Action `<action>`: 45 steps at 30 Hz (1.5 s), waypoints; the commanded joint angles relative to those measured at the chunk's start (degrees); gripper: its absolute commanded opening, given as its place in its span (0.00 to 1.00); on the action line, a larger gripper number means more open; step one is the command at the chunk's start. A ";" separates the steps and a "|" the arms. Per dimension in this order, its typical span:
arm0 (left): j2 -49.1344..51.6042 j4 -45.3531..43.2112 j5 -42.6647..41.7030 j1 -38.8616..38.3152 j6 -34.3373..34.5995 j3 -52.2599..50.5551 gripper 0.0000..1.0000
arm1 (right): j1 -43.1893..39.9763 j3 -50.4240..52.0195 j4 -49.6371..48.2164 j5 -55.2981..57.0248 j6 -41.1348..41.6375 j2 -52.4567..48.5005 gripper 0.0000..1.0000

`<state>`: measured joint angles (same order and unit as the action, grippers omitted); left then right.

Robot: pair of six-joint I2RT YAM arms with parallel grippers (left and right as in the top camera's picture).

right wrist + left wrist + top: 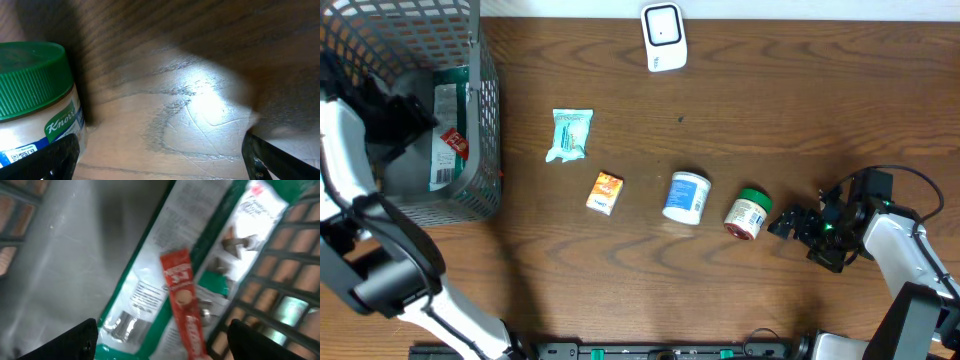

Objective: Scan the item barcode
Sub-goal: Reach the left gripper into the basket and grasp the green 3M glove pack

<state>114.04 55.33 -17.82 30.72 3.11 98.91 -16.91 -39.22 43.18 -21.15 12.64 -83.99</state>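
Note:
My left gripper (pixel 162 347) hangs open inside the wire basket (pixel 485 120), with nothing between its fingers. Below it lies a green and white bag (pixel 165 275) with a red sachet (pixel 182 300) on top. In the overhead view the same gripper (pixel 412 112) is beside that bag (pixel 448 140). My right gripper (pixel 160 160) is open just above the table. A green-lidded jar (pixel 35 100) lies near its left finger (pixel 55 160), outside the gap. From overhead, this gripper (pixel 790 225) sits just right of the jar (pixel 748 213). The white scanner (pixel 663 38) stands at the back edge.
A teal packet (pixel 569 134), a small orange box (pixel 606 192) and a white and blue tub (pixel 687 197) lie in a row on the wooden table (pixel 770 110). The basket's mesh wall (pixel 285 290) rises close on the left gripper's right side.

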 commanded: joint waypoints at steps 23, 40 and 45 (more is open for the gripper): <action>12.94 1.81 -7.50 -2.14 -8.68 -0.20 0.70 | 0.46 0.07 -0.11 -0.15 0.66 -0.02 0.99; 12.96 -1.29 -10.27 -2.32 -8.66 -3.87 0.56 | 0.46 0.07 0.09 -0.15 0.66 -0.02 0.99; 12.96 -2.62 -10.27 -3.23 -8.66 -4.74 0.47 | 0.46 0.07 0.07 -0.15 0.66 -0.02 0.99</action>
<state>124.97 53.15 -26.68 29.12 -4.78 96.53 -16.91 -39.22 43.22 -21.12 12.64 -83.99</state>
